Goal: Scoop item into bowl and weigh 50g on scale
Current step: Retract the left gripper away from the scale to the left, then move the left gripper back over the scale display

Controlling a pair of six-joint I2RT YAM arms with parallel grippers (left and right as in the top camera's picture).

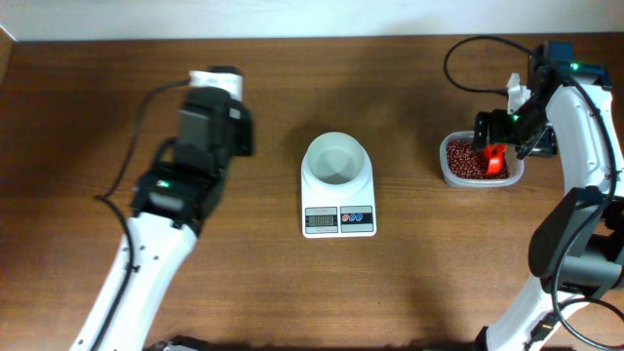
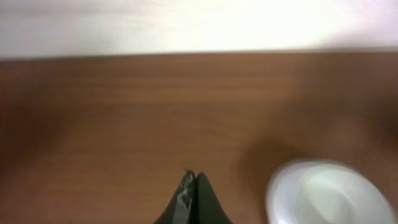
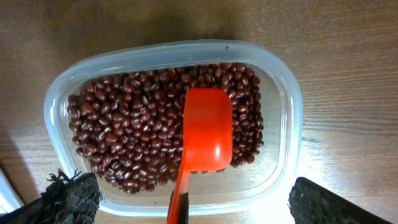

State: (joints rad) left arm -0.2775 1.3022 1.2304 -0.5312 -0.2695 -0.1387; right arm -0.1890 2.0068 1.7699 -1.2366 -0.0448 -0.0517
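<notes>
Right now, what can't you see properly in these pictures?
Scale: overhead, display digits too small to read.
Bowl: left wrist, blurred, cut off by the bottom edge.
Red scoop: right wrist, handle end cut off by the bottom edge.

Small white bowl (image 1: 336, 161), seemingly empty, sits on the white scale (image 1: 338, 220) at the tabletop's centre; reddish-brown beans (image 3: 130, 137) lie heaped near the right edge.
</notes>
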